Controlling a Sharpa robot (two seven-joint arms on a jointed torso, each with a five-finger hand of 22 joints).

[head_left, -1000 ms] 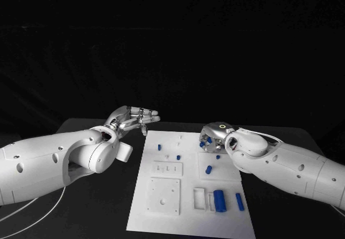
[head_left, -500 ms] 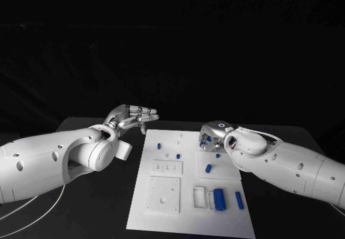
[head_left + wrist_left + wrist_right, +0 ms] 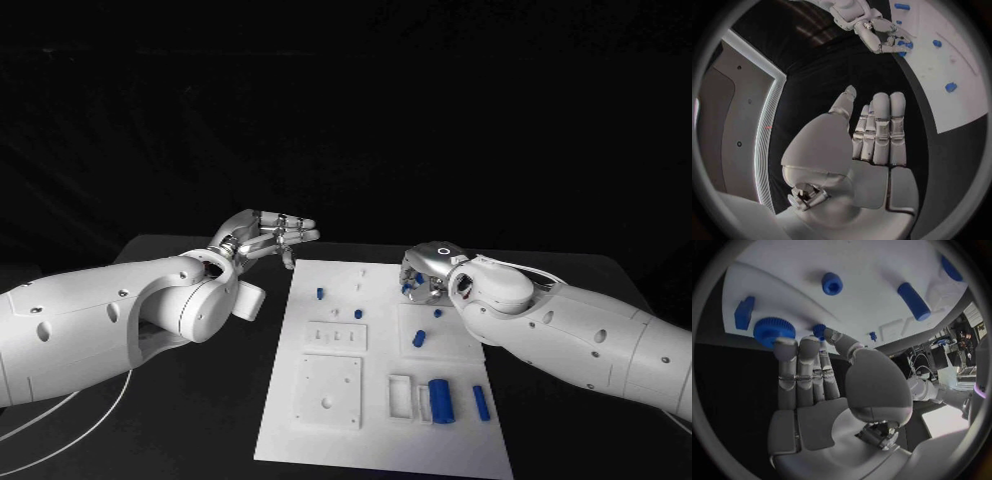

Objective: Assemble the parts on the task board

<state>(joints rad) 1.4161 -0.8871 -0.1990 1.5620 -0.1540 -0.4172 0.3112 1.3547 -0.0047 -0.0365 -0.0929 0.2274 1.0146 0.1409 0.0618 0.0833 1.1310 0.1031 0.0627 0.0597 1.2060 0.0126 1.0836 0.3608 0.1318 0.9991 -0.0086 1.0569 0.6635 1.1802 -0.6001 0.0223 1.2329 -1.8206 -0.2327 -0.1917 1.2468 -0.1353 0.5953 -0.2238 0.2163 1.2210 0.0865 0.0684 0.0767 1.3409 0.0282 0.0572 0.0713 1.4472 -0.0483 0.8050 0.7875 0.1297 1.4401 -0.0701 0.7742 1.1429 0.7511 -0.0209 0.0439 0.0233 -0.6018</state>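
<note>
A black table [image 3: 188,400] carries the white task board [image 3: 375,440], lying flat at its middle.

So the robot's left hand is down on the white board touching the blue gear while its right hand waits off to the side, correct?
Not quite, the hands are swapped. The right wrist view shows the right hand touching the blue gear on the task board; the head view shows the left hand off the board, holding nothing.

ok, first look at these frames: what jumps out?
The white task board down the middle of the black table, dotted with small blue parts. The right hand sits at its far right edge, fingertips at a blue gear. The left hand hovers off the board's far left corner, holding nothing.
</note>
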